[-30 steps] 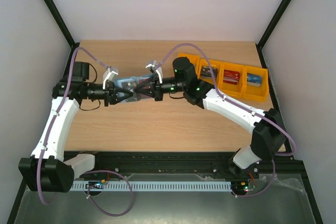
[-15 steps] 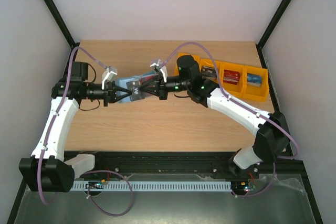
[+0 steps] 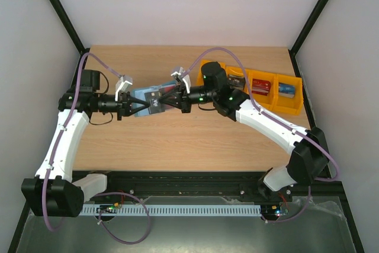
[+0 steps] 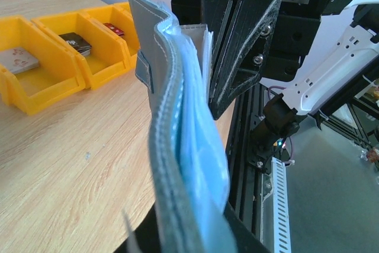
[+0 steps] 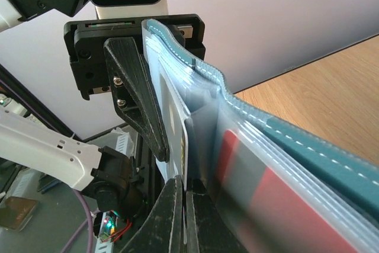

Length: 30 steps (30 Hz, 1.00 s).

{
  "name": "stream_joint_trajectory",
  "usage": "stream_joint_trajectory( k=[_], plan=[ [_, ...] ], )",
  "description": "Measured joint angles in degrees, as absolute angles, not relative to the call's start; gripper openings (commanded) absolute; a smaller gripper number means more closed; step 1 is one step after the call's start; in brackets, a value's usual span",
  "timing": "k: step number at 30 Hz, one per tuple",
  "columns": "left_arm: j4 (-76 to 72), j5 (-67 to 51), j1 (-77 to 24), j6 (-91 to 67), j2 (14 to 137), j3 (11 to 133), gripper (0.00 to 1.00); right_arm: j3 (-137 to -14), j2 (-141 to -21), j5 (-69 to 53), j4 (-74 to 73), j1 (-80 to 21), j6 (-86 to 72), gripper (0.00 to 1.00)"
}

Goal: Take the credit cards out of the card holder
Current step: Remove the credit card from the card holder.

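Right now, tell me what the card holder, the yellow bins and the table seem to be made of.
Card holder: soft matte fabric or faux leather, judging by the stitched, bending edge. Its inner pockets look like clear flexible plastic, since colour shows through them. Bins: rigid moulded plastic, slightly glossy. Table: wood or wood-look laminate, matte, with visible grain.

Robot lab cell: white-walled enclosure (image 3: 189,4), wooden table (image 3: 177,140).
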<state>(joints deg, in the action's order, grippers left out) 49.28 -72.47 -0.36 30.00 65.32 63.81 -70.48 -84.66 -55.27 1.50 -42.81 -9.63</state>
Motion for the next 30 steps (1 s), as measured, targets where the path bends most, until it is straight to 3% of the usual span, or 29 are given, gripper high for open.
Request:
stream_joint_trajectory(
  k=[12, 18, 30],
  plan=[
    [48.4, -72.9, -0.6, 29.3, 65.3, 63.8, 0.06, -70.4, -84.1, -55.4, 1.1, -42.1, -9.2, 0.02],
    [48.5, -72.9, -0.5, 29.1, 65.3, 63.8, 0.02, -69.6, -83.6, -56.0, 1.3, -41.1, -10.1, 0.02],
    [50.7, -73.0, -0.3, 31.4, 65.3, 63.8, 0.02, -67.0, -84.4, -58.2, 6.2, -40.5, -14.8, 0.25]
  ],
)
